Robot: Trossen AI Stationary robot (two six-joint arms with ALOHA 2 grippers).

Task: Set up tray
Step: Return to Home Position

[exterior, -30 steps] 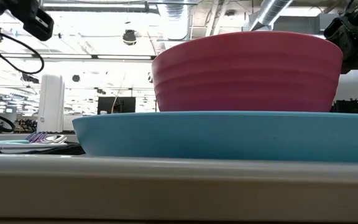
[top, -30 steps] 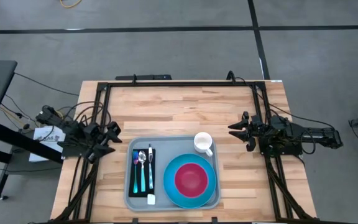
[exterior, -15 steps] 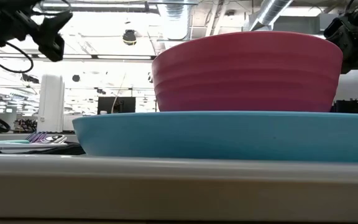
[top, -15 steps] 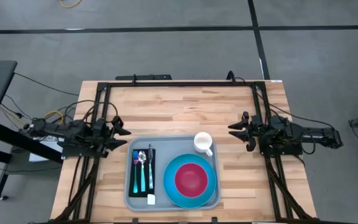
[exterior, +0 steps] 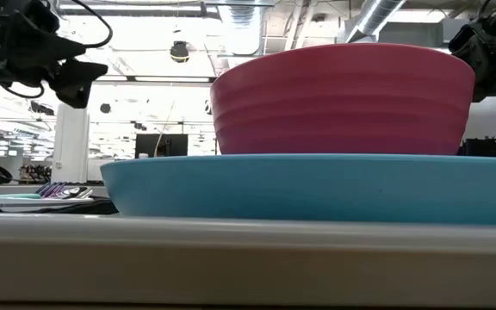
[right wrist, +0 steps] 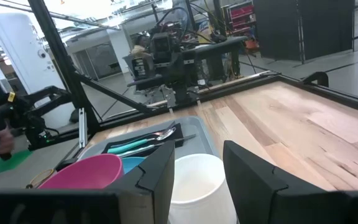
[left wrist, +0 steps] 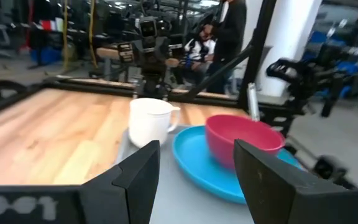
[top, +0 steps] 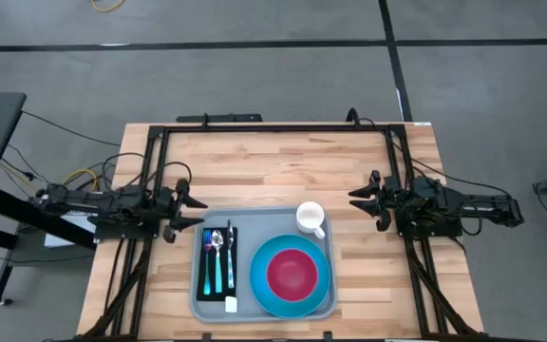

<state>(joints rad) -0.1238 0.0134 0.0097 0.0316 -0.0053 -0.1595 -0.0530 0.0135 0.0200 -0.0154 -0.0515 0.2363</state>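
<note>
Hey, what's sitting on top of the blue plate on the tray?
A pink bowl sits centred on the blue plate, inside the tray. From above the bowl looks empty. The plate's middle is covered by the bowl, so what lies beneath cannot be seen.

Wooden table (top: 283,166), grey-blue tray (top: 259,220) lying flat on it

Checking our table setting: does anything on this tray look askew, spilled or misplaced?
Nothing stands out. Cutlery lies parallel on the black napkin, the pink bowl sits centred on the blue plate, the white mug stands upright. Left gripper and right gripper flank the tray.
</note>
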